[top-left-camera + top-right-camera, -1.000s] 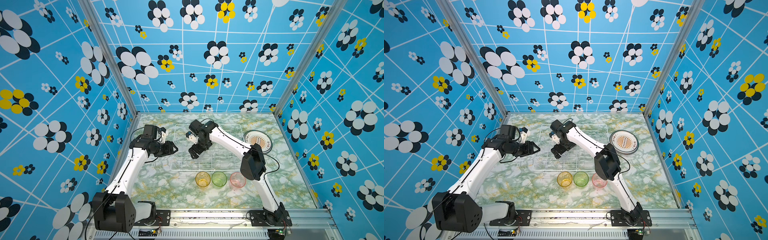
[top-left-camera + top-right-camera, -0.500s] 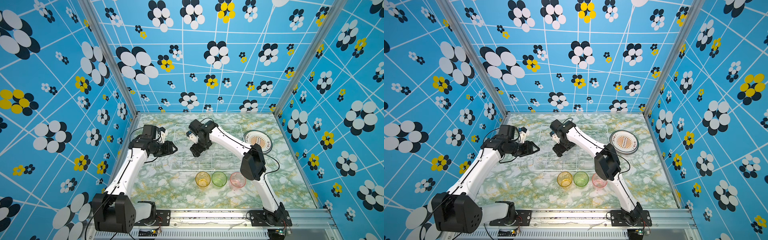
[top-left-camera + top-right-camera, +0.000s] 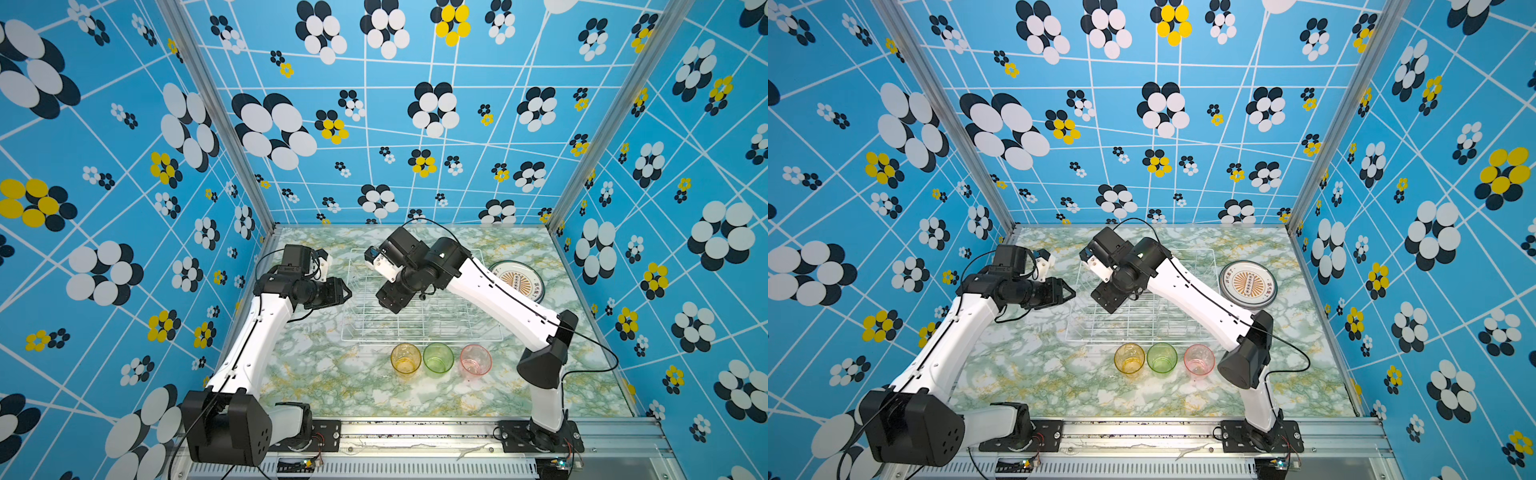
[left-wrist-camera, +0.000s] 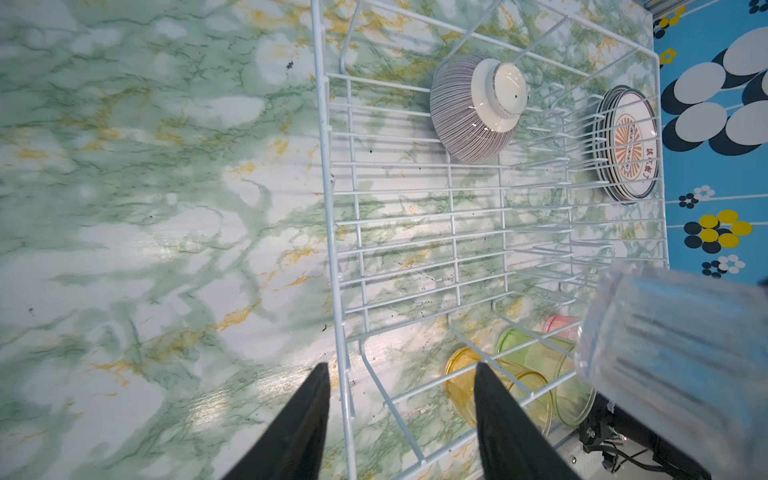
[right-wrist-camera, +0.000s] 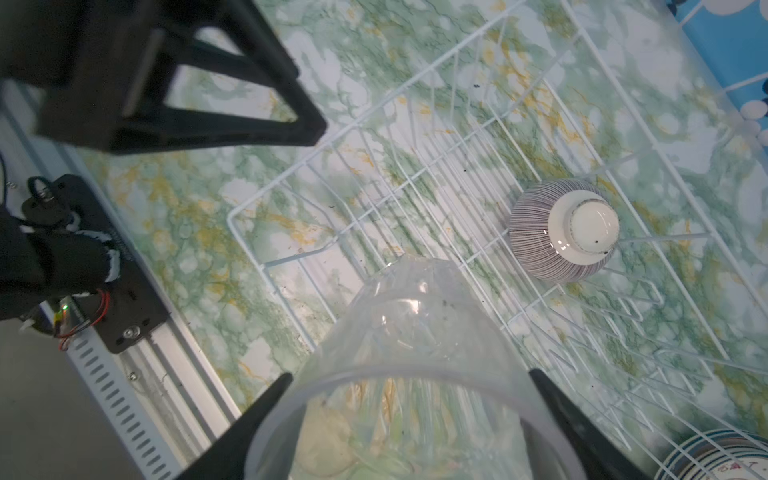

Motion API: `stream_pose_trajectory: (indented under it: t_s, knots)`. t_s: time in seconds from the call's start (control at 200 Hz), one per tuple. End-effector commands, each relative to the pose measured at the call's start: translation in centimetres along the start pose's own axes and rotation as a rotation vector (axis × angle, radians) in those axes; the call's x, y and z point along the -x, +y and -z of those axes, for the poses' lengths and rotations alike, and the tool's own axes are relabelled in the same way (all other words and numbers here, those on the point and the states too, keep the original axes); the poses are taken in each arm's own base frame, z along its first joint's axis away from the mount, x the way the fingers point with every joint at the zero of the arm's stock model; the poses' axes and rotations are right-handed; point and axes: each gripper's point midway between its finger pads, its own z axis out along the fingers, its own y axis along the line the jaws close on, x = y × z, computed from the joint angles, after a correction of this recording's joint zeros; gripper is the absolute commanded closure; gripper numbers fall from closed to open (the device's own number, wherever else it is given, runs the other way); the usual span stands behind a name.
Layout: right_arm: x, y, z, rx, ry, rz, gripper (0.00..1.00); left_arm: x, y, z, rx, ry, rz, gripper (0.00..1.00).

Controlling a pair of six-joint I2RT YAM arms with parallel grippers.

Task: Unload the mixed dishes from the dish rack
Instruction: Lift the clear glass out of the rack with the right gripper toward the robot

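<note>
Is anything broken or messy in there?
No, nothing looks spilled or broken. The striped bowl lies upside down in the dish rack, foot up, which suits drying. The right hand holds a clear tumbler above the rack.

Dish rack: white wire basket, mid-worktop, nearer the back edge.
Bowl: striped, white foot up, inside rack toward its back.
Plates: printed stack, flat, near worktop's right edge.
Amber tumbler, green tumbler, pink tumbler: upright row just before rack's front.
Clear tumbler: tilted, clamped in right gripper above rack.
</note>
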Motion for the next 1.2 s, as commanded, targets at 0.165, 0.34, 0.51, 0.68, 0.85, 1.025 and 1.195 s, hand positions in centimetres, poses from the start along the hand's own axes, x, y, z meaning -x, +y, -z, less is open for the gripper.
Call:
stream_pose_trajectory:
  t_s: [0.165, 0.34, 0.51, 0.68, 0.85, 1.025, 1.195]
  knots:
    - [-3.2, 12.3, 3.6, 0.194, -0.004, 0.205, 0.50, 1.8, -1.7, 5.2, 0.026, -0.115, -0.079, 0.42]
    - [-4.4, 16.9, 1.3, 0.283, 0.024, 0.226, 0.50, 1.5, -1.7, 6.4, 0.034, -0.131, -0.083, 0.42]
    - [-5.5, 18.8, -2.5, 0.296, 0.089, 0.254, 0.50, 1.9, -1.7, 8.0, 0.038, -0.162, -0.083, 0.42]
    - [-6.8, 18.1, -5.6, 0.227, 0.182, 0.307, 0.50, 2.4, -1.9, 9.2, 0.040, -0.188, -0.086, 0.42]
    - [-8.2, 17.6, -7.9, 0.182, 0.265, 0.348, 0.49, 2.7, -1.9, 9.4, 0.039, -0.198, -0.085, 0.42]
    - [-8.9, 16.3, -10.1, 0.111, 0.305, 0.367, 0.48, 2.7, -1.7, 9.1, 0.040, -0.193, -0.084, 0.42]
    - [-9.5, 15.5, -11.8, 0.110, 0.334, 0.351, 0.45, 2.5, -1.4, 8.7, 0.042, -0.180, -0.080, 0.42]
